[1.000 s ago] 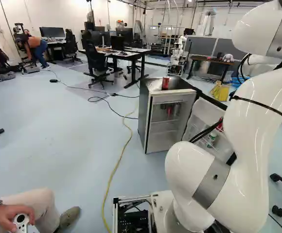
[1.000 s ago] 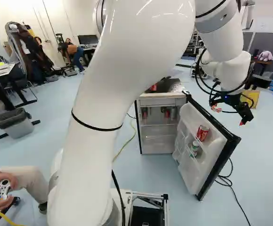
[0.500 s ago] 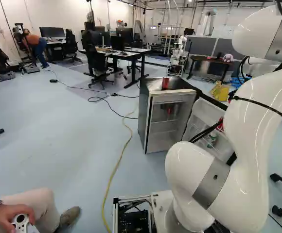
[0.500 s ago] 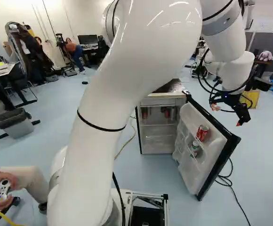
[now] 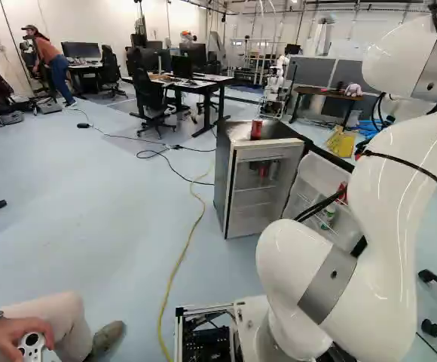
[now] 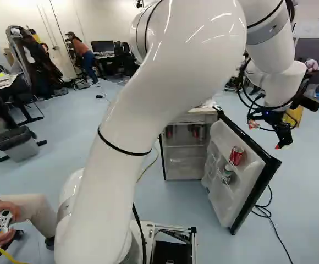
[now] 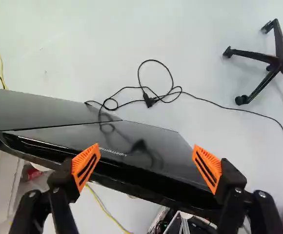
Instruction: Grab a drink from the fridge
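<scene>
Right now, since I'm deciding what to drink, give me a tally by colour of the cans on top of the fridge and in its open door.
Red: 2 (the top can on the fridge, the upper door can in the open door)
Green and white: 1 (the lower door can)
Total: 3

A single line of small, pale lettering [image 7: 113,152] stands on the door's [image 7: 166,146] glossy black outer face, close to the thick black edge and running roughly along it. The red can [image 6: 236,155] on the door's inner shelf bears pale marks, too small to read. Print on the green-and-white can [image 6: 227,173] is also too small to read.
</scene>
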